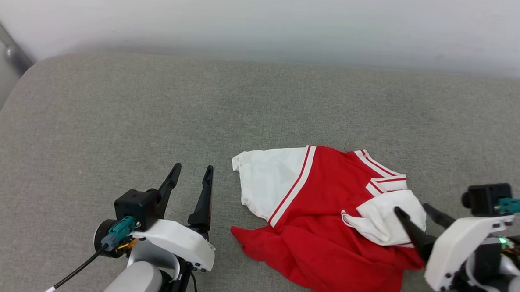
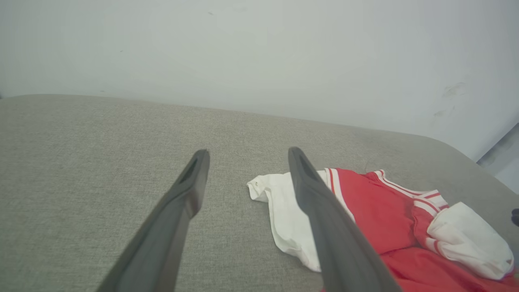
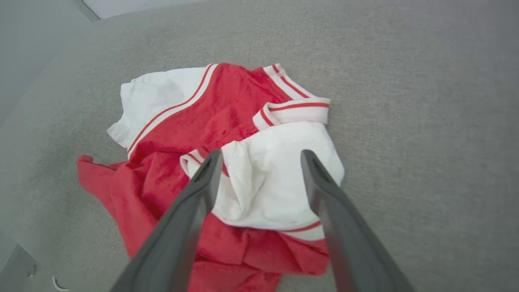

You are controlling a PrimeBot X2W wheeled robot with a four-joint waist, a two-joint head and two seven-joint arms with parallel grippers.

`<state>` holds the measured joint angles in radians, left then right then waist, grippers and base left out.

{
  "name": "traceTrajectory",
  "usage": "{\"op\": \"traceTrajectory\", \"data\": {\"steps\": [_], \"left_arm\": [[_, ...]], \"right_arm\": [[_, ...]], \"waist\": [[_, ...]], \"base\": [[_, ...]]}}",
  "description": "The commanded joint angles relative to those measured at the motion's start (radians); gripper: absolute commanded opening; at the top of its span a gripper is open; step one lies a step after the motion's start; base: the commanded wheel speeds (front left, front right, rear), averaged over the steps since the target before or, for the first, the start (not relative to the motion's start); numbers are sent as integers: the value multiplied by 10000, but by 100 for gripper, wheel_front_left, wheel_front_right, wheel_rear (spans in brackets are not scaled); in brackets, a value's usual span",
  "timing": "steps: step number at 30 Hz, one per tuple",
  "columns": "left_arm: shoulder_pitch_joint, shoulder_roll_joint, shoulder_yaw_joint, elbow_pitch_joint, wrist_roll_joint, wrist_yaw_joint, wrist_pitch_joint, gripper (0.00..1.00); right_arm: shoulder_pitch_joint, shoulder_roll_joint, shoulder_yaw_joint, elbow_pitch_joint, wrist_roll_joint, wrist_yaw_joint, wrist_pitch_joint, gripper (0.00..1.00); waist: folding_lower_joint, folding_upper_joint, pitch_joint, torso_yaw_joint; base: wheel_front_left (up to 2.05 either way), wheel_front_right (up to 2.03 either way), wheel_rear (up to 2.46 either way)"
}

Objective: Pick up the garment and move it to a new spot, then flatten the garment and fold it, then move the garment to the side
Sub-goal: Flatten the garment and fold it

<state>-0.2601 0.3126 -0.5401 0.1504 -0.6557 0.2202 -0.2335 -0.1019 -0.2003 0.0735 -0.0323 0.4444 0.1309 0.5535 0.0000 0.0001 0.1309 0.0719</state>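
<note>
Plainly, the head view shows nothing done yet: the crumpled red jersey garment with white sleeves (image 1: pixel 322 219) lies on the grey fabric surface (image 1: pixel 112 113), with the left hand (image 1: pixel 190 176) wide and empty beside it and the right hand (image 1: pixel 411 208) wide over a sleeve. The left wrist view shows bare surface ahead and a white wall (image 2: pixel 243 48) beyond. The right wrist view frames that sleeve in the right hand's gap, ungripped, so I judge that lifting, flattening and folding all remain, with nothing in the way.
</note>
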Motion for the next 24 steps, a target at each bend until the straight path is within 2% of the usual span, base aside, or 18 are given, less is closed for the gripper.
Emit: {"op": "traceTrajectory", "data": {"steps": [1, 5, 8, 16, 17, 18, 19, 24], "left_arm": [[85, -10, -6, 0, -9, 14, -71, 100], [50, -50, -61, 0, 15, 7, -75, 100], [-163, -135, -151, 47, 111, -96, -108, 100], [-408, -200, -68, 132, 137, -173, -184, 100], [-426, -205, -49, 148, 146, -184, -192, 100], [-432, -210, -29, 163, 151, -188, -197, 100], [-420, -215, -10, 183, 151, -186, -211, 100], [-295, -221, 56, 255, 141, -165, -250, 100]], "right_arm": [[79, -202, -380, -91, -49, -3, 299, 100], [-269, -563, -906, 119, -7, -3, 1276, 100], [-753, -941, -844, 681, 226, -3, 2182, 100], [-1335, -1037, -393, 1198, 402, -3, 2721, 100], [-1356, -1056, -368, 1203, 414, -3, 2700, 75], [-1393, -1079, -326, 1160, 416, -3, 2685, 18], [-1417, -1096, -304, 1098, 425, -3, 2711, 0], [-1459, -1247, -130, 683, 458, -3, 2638, 0]], "waist": [[0, -1, -60, -28], [0, -1, -25, -4], [0, -1, 251, 173], [0, -1, 758, 418], [0, -1, 780, 424], [0, -1, 791, 421], [0, -1, 788, 407], [0, -1, 667, 266]], "base": [[0, 0, 0], [0, 0, 0], [0, 0, 0], [0, 0, 0], [0, 0, 0], [0, 0, 0], [0, 0, 0], [0, 0, 0]]}}
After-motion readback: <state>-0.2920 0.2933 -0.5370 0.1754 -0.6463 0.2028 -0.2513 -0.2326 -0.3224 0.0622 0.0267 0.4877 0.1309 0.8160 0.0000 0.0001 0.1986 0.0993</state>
